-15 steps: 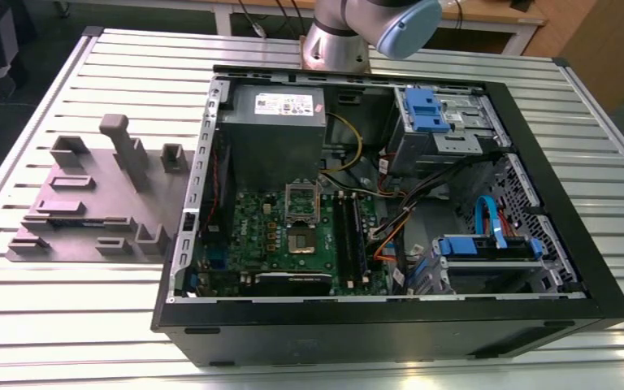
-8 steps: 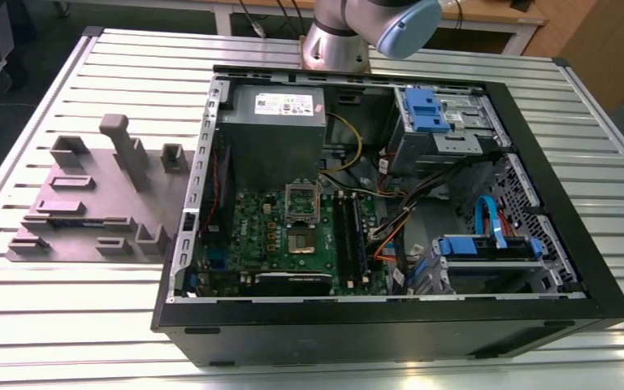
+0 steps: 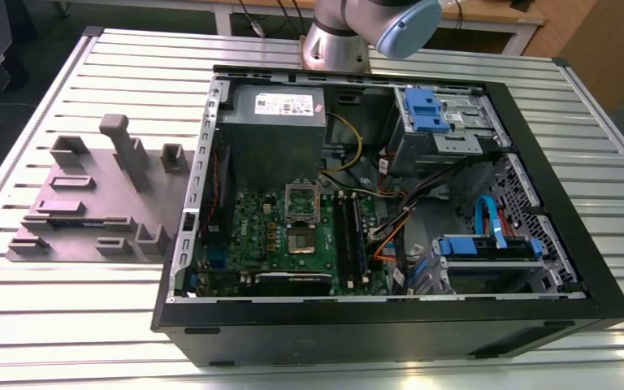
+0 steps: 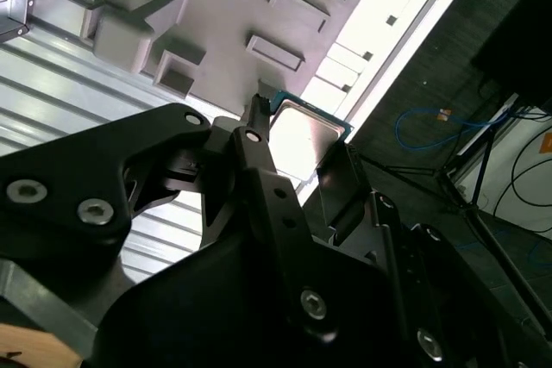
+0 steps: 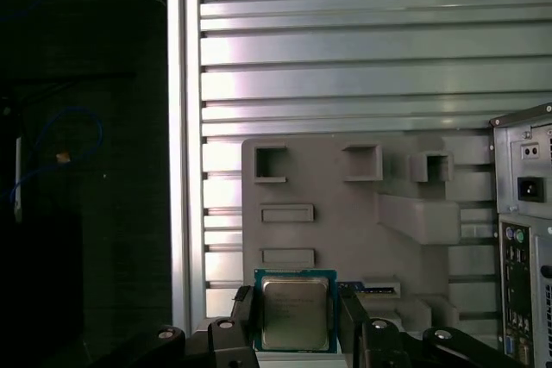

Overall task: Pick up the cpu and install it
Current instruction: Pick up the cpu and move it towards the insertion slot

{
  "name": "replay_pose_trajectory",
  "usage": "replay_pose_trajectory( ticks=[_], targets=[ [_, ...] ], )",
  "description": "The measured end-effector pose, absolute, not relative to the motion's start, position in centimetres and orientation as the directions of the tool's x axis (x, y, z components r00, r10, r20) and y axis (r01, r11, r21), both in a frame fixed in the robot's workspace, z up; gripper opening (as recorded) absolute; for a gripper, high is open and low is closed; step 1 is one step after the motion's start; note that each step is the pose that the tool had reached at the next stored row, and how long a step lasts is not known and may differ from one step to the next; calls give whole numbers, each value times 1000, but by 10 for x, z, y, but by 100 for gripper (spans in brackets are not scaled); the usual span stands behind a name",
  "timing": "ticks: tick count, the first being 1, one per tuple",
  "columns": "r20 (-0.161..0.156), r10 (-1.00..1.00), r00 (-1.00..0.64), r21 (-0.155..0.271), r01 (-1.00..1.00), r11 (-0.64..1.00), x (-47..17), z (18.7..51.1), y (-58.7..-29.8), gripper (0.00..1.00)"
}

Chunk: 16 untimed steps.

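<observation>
The cpu (image 5: 295,309) is a flat square chip with a silver top and a dark green rim. It sits between the two black fingers of my gripper (image 5: 295,321), which is shut on its opposite edges. In the second wrist view the cpu (image 4: 304,131) hangs in the gripper (image 4: 300,146) well above the grey parts tray (image 4: 216,6). In the exterior view the arm's base and shoulder stand behind the open computer case (image 3: 388,325). The motherboard's cpu socket (image 3: 302,213) lies inside with its frame open.
The grey parts tray (image 3: 84,203) with raised holders lies on the slatted metal table (image 3: 52,292) at the exterior view's left of the case. Inside the case are a power supply (image 3: 274,110), cables and blue drive brackets (image 3: 426,110). The table's edge (image 5: 177,170) borders dark floor.
</observation>
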<state>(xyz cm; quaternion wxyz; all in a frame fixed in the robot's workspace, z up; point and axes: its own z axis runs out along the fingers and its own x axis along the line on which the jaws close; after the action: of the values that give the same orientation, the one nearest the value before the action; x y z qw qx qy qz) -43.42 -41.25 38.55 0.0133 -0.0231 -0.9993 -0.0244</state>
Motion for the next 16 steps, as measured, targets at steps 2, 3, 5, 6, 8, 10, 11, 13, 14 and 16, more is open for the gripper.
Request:
replay_pose_trajectory(
  ticks=[2, 3, 5, 6, 8, 10, 11, 13, 14, 16],
  targets=[
    [28, 46, -999, 48, 47, 998, -434, 385, -412, 47],
    [28, 46, -999, 48, 47, 998, -434, 385, -413, 47],
    [28, 46, -999, 48, 47, 998, -433, 385, -413, 47],
    [28, 46, -999, 48, 47, 998, -433, 385, -413, 47],
    [28, 46, -999, 48, 47, 998, -432, 385, -413, 47],
    [28, 46, -999, 48, 47, 998, -432, 385, -413, 47],
    [28, 46, -999, 48, 47, 998, -431, 385, -413, 47],
    [28, 46, -999, 48, 47, 998, -431, 385, -413, 47],
    [28, 46, -999, 48, 47, 998, -430, 386, -413, 47],
    [28, 46, -999, 48, 47, 998, -430, 385, -413, 47]
  ],
)
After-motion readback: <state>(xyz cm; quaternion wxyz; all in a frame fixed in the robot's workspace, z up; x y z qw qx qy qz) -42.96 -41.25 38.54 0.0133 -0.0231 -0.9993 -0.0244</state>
